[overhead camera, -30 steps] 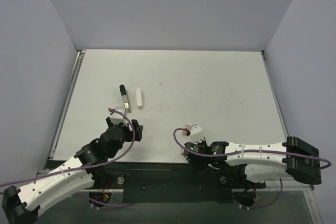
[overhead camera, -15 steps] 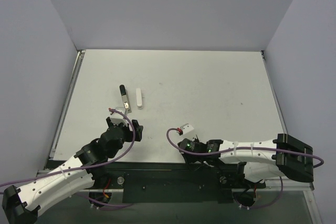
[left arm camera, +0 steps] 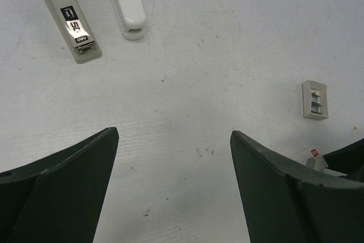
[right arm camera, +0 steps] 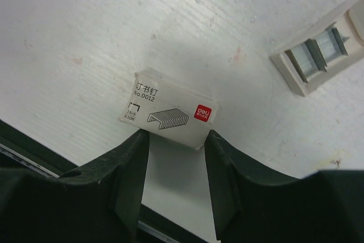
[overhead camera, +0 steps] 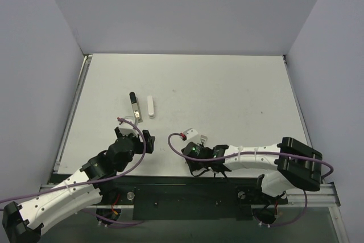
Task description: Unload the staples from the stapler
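Note:
The stapler lies apart in two bars side by side: the black-and-silver base bar [overhead camera: 133, 106] [left arm camera: 67, 16] and the white top bar [overhead camera: 151, 106] [left arm camera: 126, 1]. Grey staples [right arm camera: 319, 46] sit in a small open white tray [left arm camera: 316, 99] [overhead camera: 203, 138]. My left gripper [overhead camera: 134, 132] [left arm camera: 173, 135] is open and empty just near of the bars. My right gripper [overhead camera: 191, 140] [right arm camera: 175, 138] is shut on the edge of a white staple box [right arm camera: 169, 115] with a red logo, held just above the table beside the tray.
The box also shows in the top view [overhead camera: 190, 134] and at the lower right of the left wrist view [left arm camera: 315, 155]. The table's near edge, with a black rail [overhead camera: 170, 189], runs just behind the right gripper.
My right arm has swung left along the near edge with the staple box in its jaws. The left arm and the stapler bars have not moved.

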